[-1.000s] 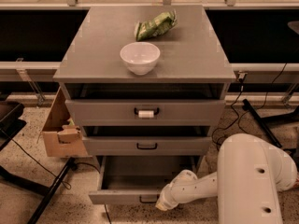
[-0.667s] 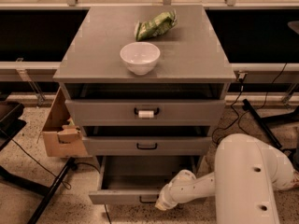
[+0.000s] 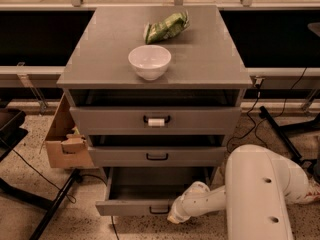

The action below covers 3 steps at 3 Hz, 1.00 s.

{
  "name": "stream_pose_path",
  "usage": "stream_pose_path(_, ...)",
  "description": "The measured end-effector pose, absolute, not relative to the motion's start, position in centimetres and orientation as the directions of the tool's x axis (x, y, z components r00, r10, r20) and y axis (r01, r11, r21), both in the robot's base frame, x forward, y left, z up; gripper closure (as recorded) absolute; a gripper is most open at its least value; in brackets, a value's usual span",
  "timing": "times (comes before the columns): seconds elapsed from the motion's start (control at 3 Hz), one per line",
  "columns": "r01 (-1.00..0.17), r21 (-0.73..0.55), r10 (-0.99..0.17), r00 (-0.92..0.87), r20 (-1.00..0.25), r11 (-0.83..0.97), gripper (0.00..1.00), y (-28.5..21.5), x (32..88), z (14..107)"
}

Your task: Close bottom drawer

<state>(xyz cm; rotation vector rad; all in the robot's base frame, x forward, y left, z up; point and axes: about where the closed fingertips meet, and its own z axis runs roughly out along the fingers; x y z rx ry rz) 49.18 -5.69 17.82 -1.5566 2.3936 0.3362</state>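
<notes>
The bottom drawer (image 3: 131,207) is the lowest of three grey cabinet drawers and stands pulled out, its shallow tray (image 3: 150,189) showing. Its small black handle (image 3: 159,211) sits on the narrow front panel. My gripper (image 3: 176,217) is at the end of the white arm (image 3: 210,200), low down against the right part of that front panel, just right of the handle. The middle drawer (image 3: 157,156) and the top drawer with a white tag on its handle (image 3: 156,121) are above it.
A white bowl (image 3: 149,61) and a green bag (image 3: 166,27) lie on the cabinet top (image 3: 100,49). A cardboard box (image 3: 65,139) stands at the cabinet's left. Black stand legs (image 3: 50,209) and cables cross the floor on both sides. My white arm body (image 3: 262,194) fills the lower right.
The arm has shifted slightly left towards the drawer front. The drawer stands pulled out about as before.
</notes>
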Motion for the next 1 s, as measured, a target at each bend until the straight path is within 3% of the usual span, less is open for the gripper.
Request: stream_pose_path(1.0, -0.903, -0.056, -0.853, -0.381, -0.357, 0.427, 1.00, -7.2, 57.2, 16.8)
